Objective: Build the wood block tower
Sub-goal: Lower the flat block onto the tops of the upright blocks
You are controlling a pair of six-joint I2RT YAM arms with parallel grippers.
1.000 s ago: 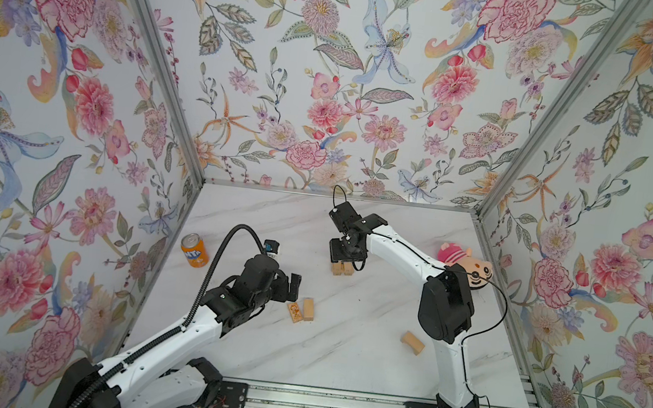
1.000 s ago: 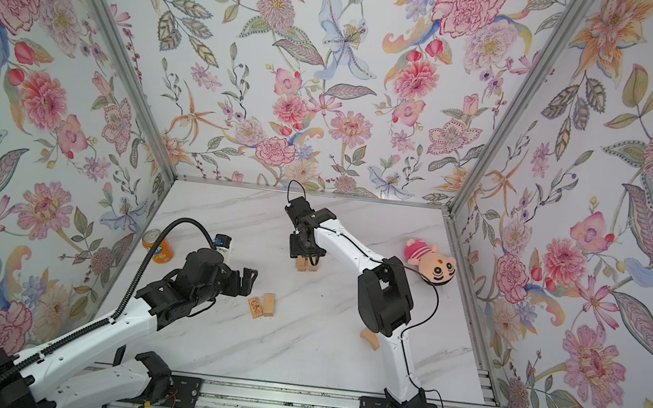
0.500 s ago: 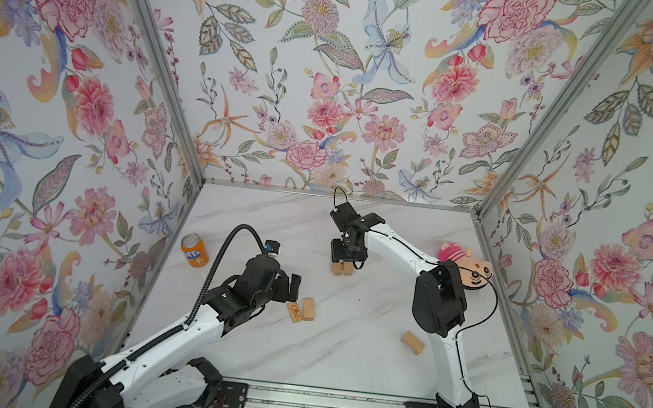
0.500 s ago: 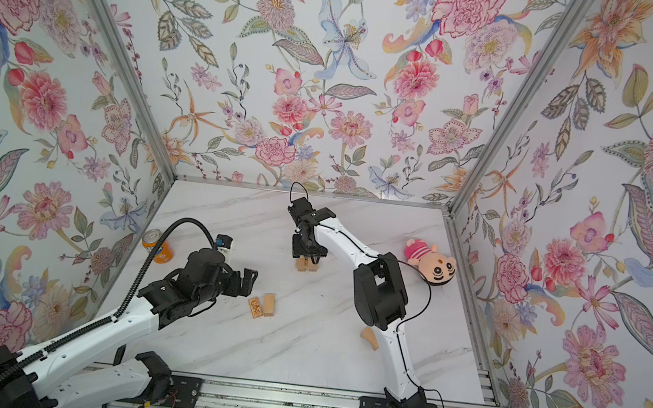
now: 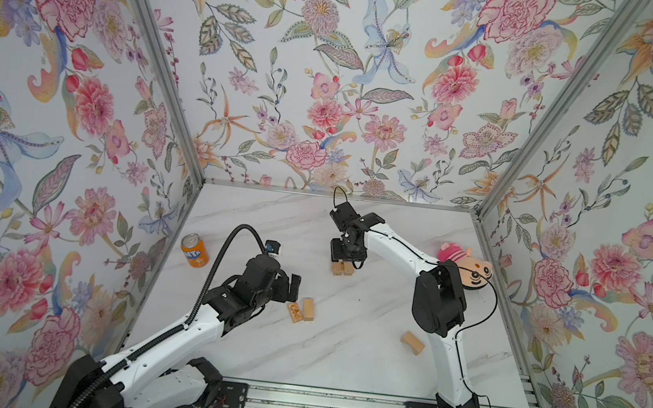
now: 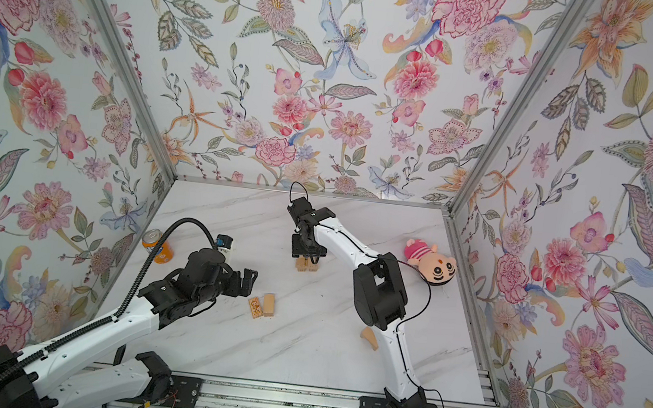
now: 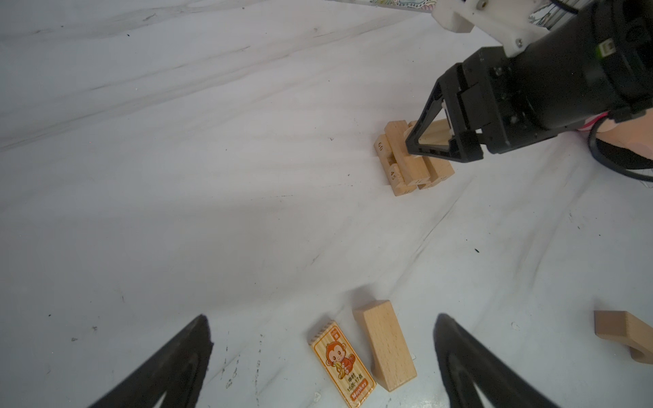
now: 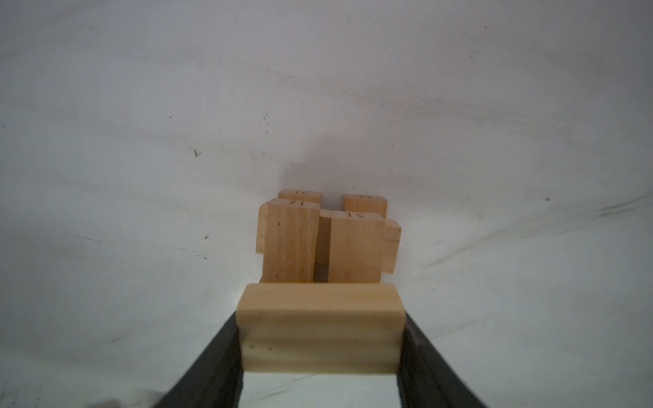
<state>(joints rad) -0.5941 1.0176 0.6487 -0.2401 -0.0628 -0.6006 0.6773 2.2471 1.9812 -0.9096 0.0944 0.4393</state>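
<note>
In the right wrist view the right gripper (image 8: pixel 321 353) was clamped on a wood block (image 8: pixel 319 318), held crosswise close over the tower (image 8: pixel 321 243) (contact could not be judged). Both top views hid that grip, showing only the tower toward the back of the table (image 5: pixel 340 365). The left wrist view showed the left gripper (image 7: pixel 321 318), fingers wide apart, near a monkey-print block (image 7: pixel 342 364) lying just beside a plain block (image 7: pixel 385 344).
</note>
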